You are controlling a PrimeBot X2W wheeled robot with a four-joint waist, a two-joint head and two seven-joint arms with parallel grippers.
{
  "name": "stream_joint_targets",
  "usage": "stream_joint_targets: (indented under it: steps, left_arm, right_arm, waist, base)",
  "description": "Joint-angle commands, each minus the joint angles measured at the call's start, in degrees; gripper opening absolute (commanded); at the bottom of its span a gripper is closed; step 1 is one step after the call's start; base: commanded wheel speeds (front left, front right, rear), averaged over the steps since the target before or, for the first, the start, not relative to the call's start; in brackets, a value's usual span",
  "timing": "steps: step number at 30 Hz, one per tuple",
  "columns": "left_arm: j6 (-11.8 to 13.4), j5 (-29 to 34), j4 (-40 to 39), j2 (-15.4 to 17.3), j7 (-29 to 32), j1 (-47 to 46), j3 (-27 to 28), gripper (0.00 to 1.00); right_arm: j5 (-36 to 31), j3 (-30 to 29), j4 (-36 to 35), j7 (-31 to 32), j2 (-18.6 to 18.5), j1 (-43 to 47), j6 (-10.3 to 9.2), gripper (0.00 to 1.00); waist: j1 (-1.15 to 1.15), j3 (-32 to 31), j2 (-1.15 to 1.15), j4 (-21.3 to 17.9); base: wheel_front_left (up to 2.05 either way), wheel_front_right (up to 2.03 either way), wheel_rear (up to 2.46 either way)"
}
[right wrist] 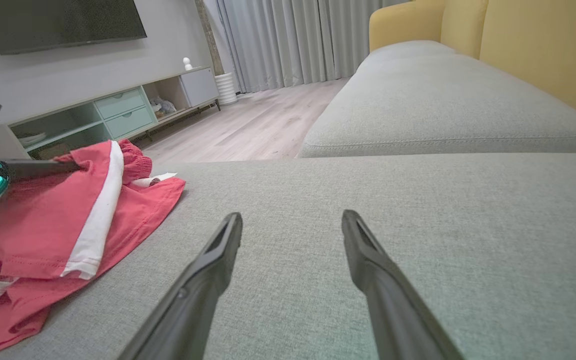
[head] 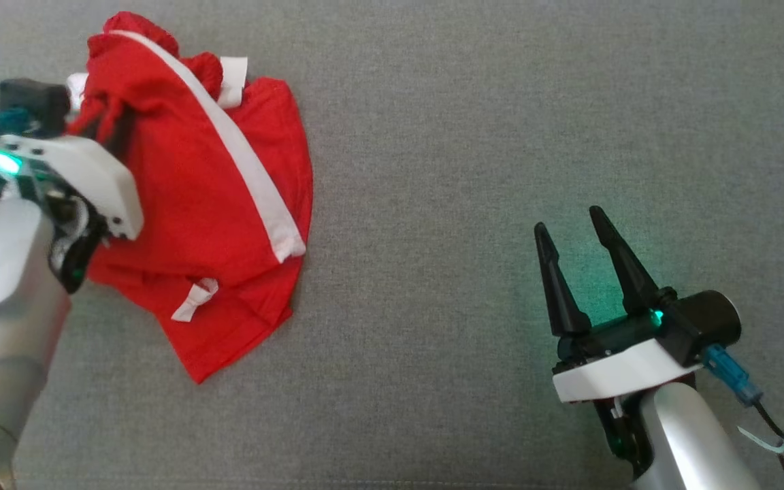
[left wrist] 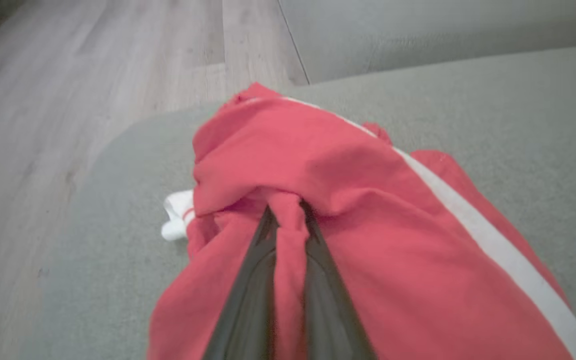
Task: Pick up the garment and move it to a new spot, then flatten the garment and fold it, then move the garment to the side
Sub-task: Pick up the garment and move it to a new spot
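Red garment lies diagonally; left fingers pinch its fold.

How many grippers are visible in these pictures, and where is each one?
2. The left gripper, at the left, is shut on a fold of the red garment. The right gripper, at the lower right, is open over the grey cushion, away from the garment.
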Motion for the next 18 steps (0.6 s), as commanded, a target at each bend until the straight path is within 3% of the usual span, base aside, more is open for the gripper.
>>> stream_joint_targets:
  steps: [1, 8, 12, 18]
  left_arm:
    - [0.1, 0.6, -1.5, 3.5, -4.0, -4.7, 2.3, 0.00]
    - [0.1, -0.3, -5.4, 1.5, -18.6, -6.4, 4.2, 0.00]
    - [0.1, -0.7, -10.6, 1.2, -20.1, -5.9, 2.8, 0.00]
    - [0.1, -1.9, -17.8, 0.0, -17.3, -4.6, 0.2, 0.00]
  right_arm:
    - [0.5, 1.4, -1.3, -0.6, -0.2, -1.4, -0.04, 1.00]
    - [1.4, 1.7, -0.6, -0.6, -0.2, 0.3, -0.04, 1.00]
    - [2.0, 1.4, -0.5, -0.6, -0.2, 1.5, -0.04, 1.00]
    - [2.6, 1.1, -0.8, -0.6, -0.2, 2.0, -0.04, 1.00]
  waist:
    - [0.00, -1.0, 0.00, -0.1]
    - [0.00, -6.6, 0.00, -0.9]
    - [0.00, -9.5, 0.00, -1.7]
    - [0.00, -11.0, 0.00, -3.9]
  base:
    - [0.00, 0.00, 0.00]
    - [0.00, 0.00, 0.00]
    - [0.00, 0.00, 0.00]
    - [0.00, 0.00, 0.00]
